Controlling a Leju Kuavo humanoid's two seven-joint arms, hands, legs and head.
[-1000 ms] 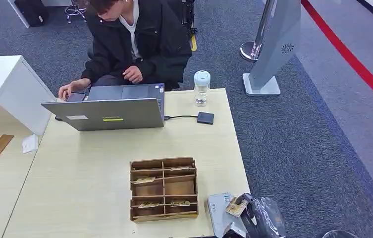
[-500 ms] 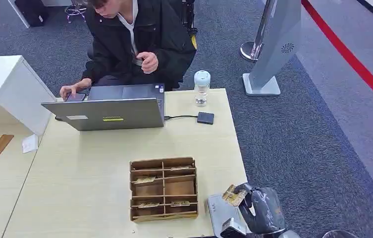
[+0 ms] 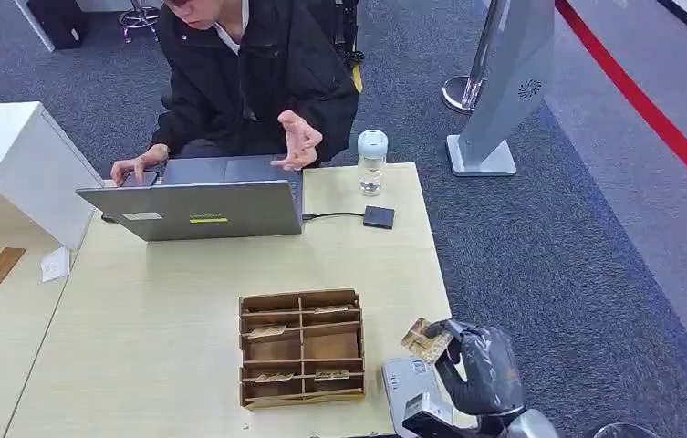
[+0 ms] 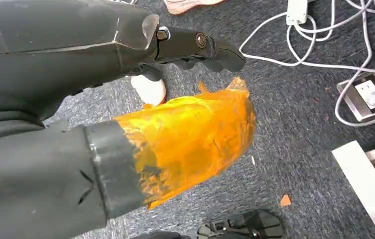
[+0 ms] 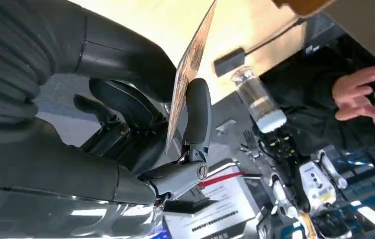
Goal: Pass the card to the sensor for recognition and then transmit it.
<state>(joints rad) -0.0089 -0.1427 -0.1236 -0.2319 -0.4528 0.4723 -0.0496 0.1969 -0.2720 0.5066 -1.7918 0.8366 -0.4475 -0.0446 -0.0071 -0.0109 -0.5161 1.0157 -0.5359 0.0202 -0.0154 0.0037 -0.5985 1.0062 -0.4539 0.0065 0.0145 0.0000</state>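
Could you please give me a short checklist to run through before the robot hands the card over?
1. Card held: the right hand pinches it, as the right wrist view also shows. Ok.
2. Card off the sensor: it is raised above the grey device at the table's near edge. Ok.
3. Recognition done: no readout is legible. Cannot tell.
4. Receiver ready: the person's hand is raised and open over the laptop. Ok.
5. Path: the wooden organizer lies to the side; the bottle stands near the person. Ok, with care.
6. Left hand hangs over the floor, holding nothing. Ok.
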